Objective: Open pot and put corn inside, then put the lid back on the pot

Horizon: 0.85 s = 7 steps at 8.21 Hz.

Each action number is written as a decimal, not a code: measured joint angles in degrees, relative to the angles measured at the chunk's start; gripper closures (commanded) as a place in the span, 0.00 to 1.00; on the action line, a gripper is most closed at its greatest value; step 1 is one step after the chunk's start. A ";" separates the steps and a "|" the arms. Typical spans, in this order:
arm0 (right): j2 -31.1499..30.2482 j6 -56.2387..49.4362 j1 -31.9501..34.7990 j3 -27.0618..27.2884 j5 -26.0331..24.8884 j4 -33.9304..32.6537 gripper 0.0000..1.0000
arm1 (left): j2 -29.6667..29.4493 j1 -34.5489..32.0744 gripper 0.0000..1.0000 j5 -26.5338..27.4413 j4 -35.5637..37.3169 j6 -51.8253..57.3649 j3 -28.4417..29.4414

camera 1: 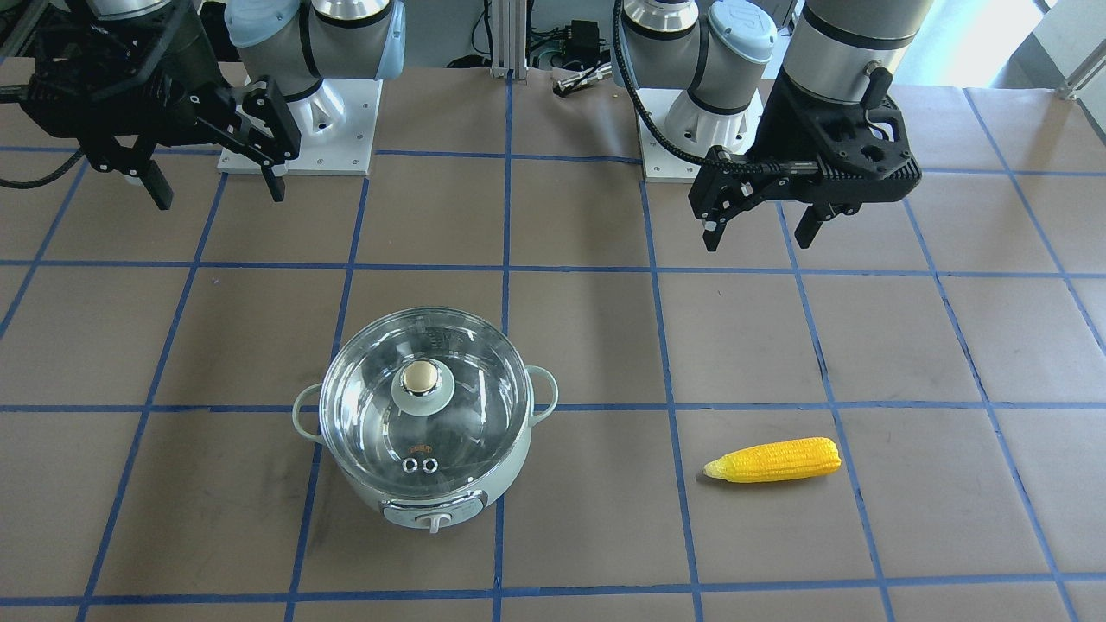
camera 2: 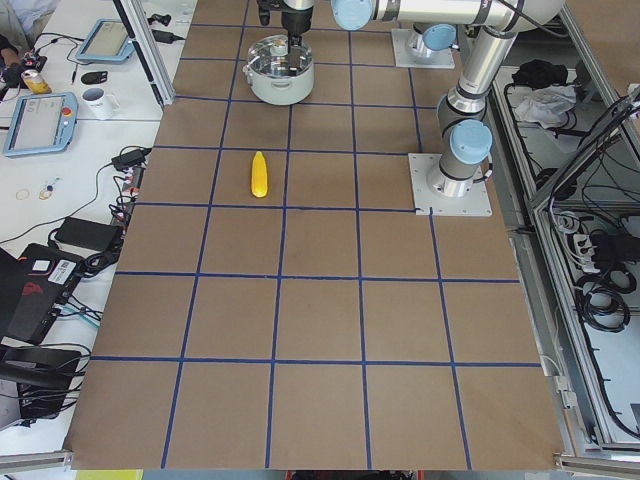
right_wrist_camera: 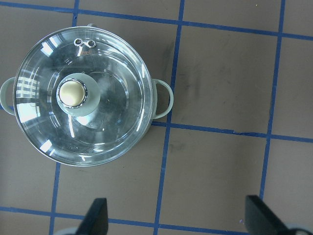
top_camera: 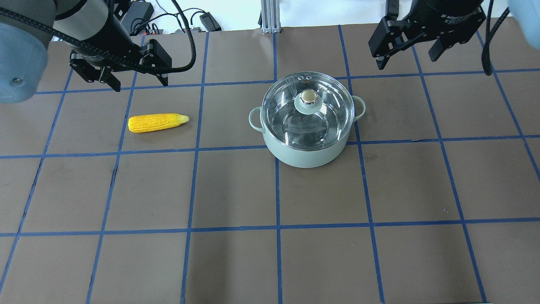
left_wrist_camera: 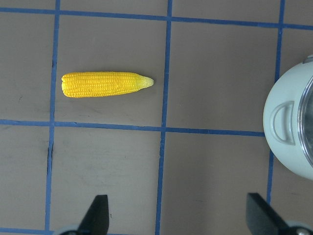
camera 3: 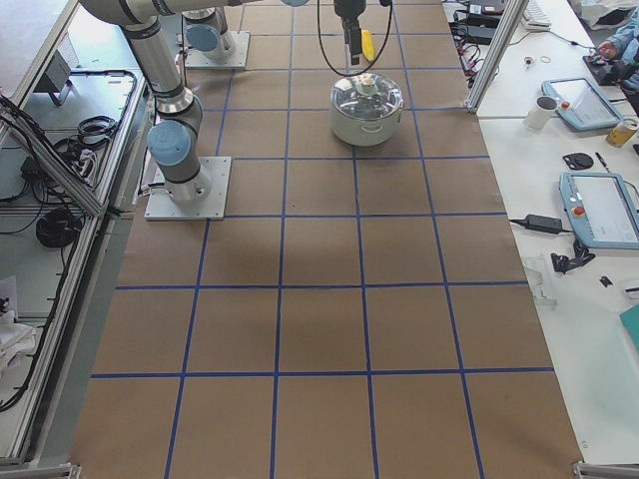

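The pale mint-green pot (camera 1: 432, 492) stands on the table with the clear glass lid (camera 1: 380, 423) on it, its gold-beige knob (camera 1: 420, 377) upright. The yellow corn (camera 1: 773, 460) lies flat on the table, apart from the pot, its pointed end toward the pot. My left gripper (top_camera: 140, 84) is open and empty, raised above the table on my side of the corn (top_camera: 157, 122). My right gripper (top_camera: 407, 61) is open and empty, raised on my side of the pot (top_camera: 306, 154) and to its right. The left wrist view shows the corn (left_wrist_camera: 105, 84); the right wrist view shows the lid (right_wrist_camera: 112, 127).
The table is brown with a blue tape grid (top_camera: 276, 190). The arm bases (camera 1: 302, 130) stand at the robot's edge. Side benches with tablets, a mug and cables (camera 2: 60, 110) lie off the far table edge.
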 measured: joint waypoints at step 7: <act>0.72 1.05 0.23 -0.12 1.19 -1.65 0.00 | -0.01 1.08 0.00 -0.71 0.69 -2.17 -0.10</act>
